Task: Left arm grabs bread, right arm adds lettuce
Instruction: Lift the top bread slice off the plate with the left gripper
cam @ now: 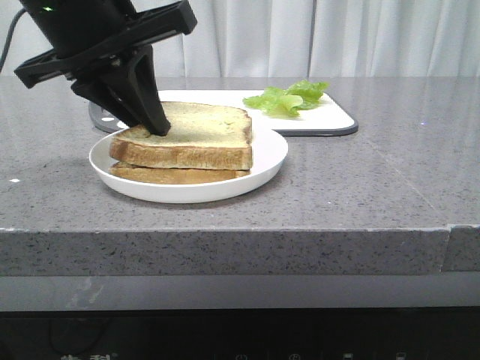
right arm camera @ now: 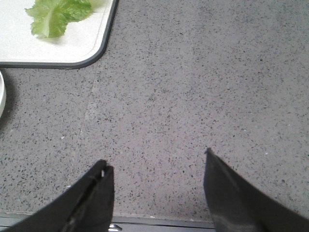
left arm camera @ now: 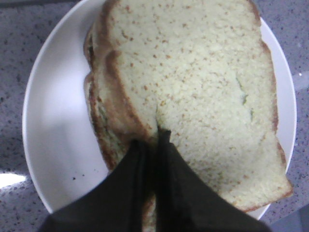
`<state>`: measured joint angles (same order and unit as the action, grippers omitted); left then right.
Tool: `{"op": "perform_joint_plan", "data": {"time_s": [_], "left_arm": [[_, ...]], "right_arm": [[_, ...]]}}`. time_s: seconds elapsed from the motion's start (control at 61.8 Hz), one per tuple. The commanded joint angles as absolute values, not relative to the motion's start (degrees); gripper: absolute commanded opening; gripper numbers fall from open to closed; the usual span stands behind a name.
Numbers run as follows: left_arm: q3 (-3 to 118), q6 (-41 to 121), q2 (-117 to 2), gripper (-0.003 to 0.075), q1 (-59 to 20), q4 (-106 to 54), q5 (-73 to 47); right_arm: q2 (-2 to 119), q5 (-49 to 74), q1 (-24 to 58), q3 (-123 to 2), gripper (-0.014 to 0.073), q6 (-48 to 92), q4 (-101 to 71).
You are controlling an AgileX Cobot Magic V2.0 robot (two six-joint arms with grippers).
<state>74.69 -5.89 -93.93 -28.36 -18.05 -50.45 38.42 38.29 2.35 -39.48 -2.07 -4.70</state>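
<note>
The white plate (cam: 266,161) sat nearest on the grey counter (cam: 360,187), carrying the bread (cam: 202,135) stacked on a thinner toast slice (cam: 176,175). The left gripper (cam: 159,126) pressed its tips onto the bread's top near the left crust. Behind, the lettuce (cam: 289,96) lay on a white tray (cam: 330,120).

From the left wrist, the fingers (left arm camera: 176,179) were nearly together, pinching the bread (left arm camera: 203,82) between them.

From the right wrist, the right gripper (right arm camera: 157,166) hung wide apart, empty, above bare counter, well apart from the lettuce (right arm camera: 55,17).
</note>
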Motion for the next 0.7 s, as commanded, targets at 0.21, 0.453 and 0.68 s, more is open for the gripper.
{"op": "perform_joint_plan", "data": {"time_s": [0.21, 0.453, 0.68], "left_arm": [[76.1, -5.5, -81.4, -0.0020, -28.5, -15.6, -49.0], [72.9, -5.5, -70.0, -0.0020, -28.5, -14.8, -45.6], [62.4, -5.5, -59.1, -0.0020, -28.5, -14.8, -40.3]], "right_arm": [[38.7, 33.7, 2.0, -41.5, 0.0439, -1.6, -4.9], [40.6, 34.2, 2.0, -41.5, 0.0439, -1.6, -7.9], [49.1, 34.1, 2.0, -44.3, 0.0439, 0.0, -10.9]]}}
